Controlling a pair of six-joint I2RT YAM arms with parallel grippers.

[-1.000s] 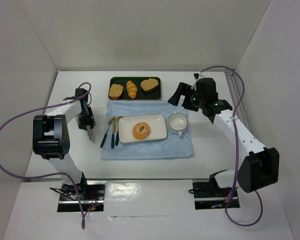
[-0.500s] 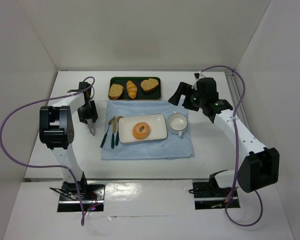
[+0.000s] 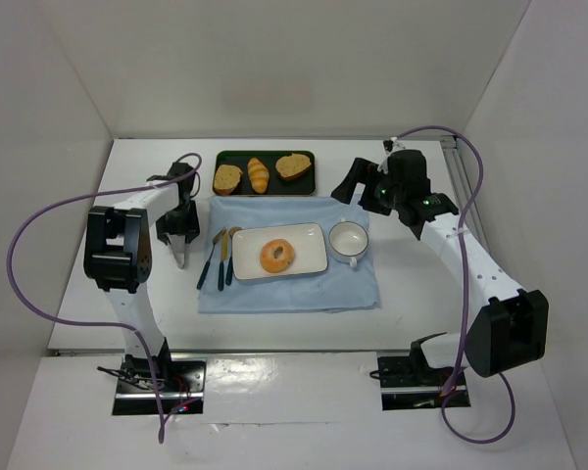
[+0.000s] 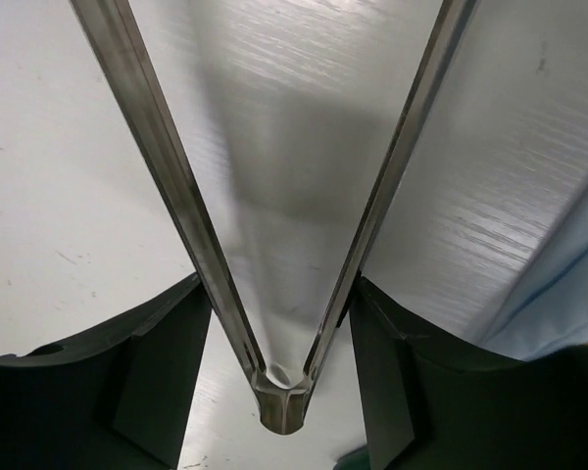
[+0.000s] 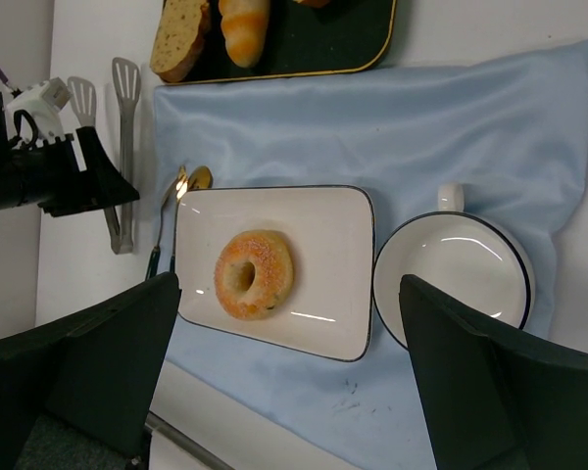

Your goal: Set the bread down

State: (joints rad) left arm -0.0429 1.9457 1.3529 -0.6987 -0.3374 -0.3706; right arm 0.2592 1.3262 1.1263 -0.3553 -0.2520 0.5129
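The bread (image 3: pixel 276 255), a round orange-brown ring, lies on the white rectangular plate (image 3: pixel 309 257) on the blue cloth; it also shows in the right wrist view (image 5: pixel 254 274). My right gripper (image 3: pixel 358 191) is open and empty, above the cloth's far right corner; in its own view the gripper (image 5: pixel 289 294) has its jaws wide apart over the plate (image 5: pixel 333 245). My left gripper (image 3: pixel 181 238) is left of the cloth, low over the table. Its fingers (image 4: pixel 176 333) press both arms of spread metal tongs (image 4: pixel 176 176) near their hinge.
A dark tray (image 3: pixel 265 188) with two bread slices and a small roll stands behind the cloth (image 3: pixel 284 294). A white cup (image 3: pixel 349 240) sits right of the plate. Cutlery (image 3: pixel 220 257) lies left of the plate. White walls close in three sides.
My left arm has swung right, and its gripper with the tongs has turned a little but stayed near the cloth's left edge. The right arm, the bread and the plate have not moved.
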